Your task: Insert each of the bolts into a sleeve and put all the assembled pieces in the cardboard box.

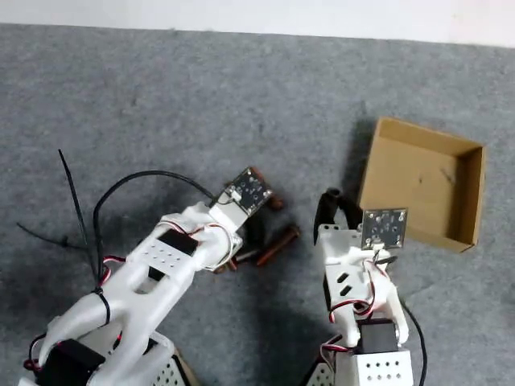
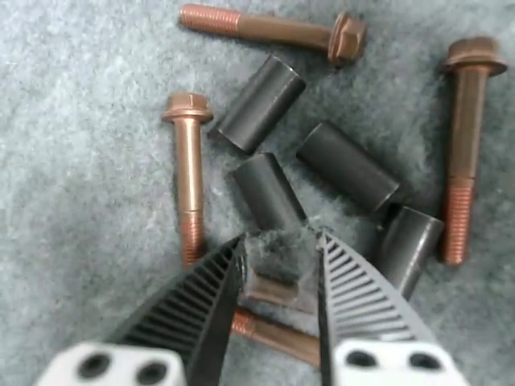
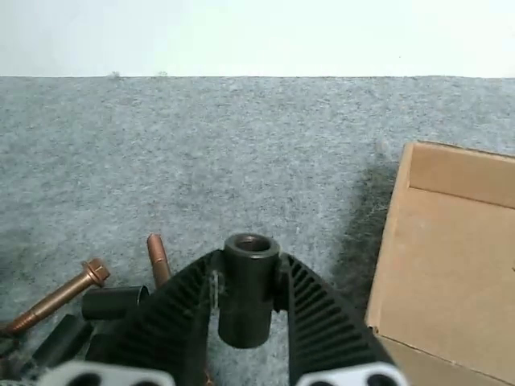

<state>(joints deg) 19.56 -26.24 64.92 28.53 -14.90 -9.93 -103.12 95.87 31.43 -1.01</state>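
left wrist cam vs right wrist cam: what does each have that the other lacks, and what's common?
Left wrist: the left hand part open just above a bolt, with four loose sleeves and three more bolts seen close from above. Right wrist: the right hand holding one sleeve upright, the cardboard box nearby, a white wall behind. Both: part of the bolt-and-sleeve pile on the grey mat.

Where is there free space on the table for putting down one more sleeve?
Free: the grey mat beyond the pile of bolts and sleeves, up to the white edge, and inside the cardboard box. Crowded: the middle, around that pile.
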